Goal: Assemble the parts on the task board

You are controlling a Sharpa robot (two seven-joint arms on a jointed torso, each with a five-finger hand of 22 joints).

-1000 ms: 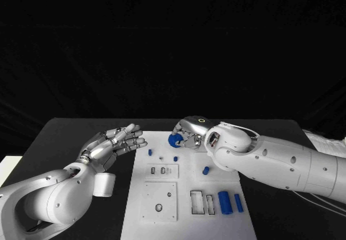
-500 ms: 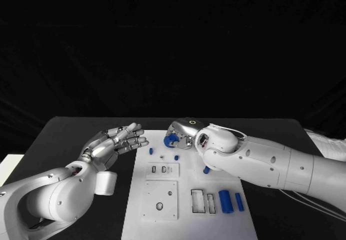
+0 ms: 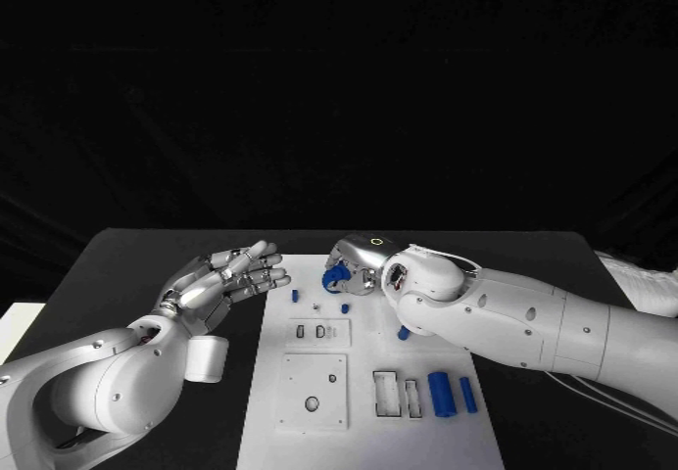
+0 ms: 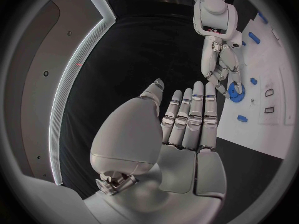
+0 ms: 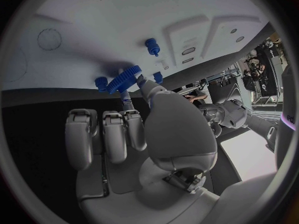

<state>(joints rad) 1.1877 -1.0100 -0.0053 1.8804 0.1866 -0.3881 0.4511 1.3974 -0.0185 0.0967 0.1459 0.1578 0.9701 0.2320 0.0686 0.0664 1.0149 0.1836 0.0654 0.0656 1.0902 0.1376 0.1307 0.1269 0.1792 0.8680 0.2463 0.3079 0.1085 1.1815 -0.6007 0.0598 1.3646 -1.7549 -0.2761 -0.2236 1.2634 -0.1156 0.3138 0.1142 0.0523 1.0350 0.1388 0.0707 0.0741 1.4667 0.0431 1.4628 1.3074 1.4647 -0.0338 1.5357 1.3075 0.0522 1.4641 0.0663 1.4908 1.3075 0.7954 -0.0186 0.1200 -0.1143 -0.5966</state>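
Right hand (image 3: 357, 262) shifted slightly left since a second ago, fingers pinching blue gear (image 3: 333, 279) over upper-centre of task board (image 3: 367, 411), near small pegs (image 3: 296, 295). Likely lining up for seating. Left hand (image 3: 226, 279) unmoved, fingers spread, holding nothing, left of board.

I am seeing my left hand (image 4: 187, 134) held open in the air with straight fingers, holding nothing. Beyond its fingertips, my right hand (image 4: 221, 67) is pinching a blue gear (image 4: 235, 90) over the white task board (image 4: 274, 124).
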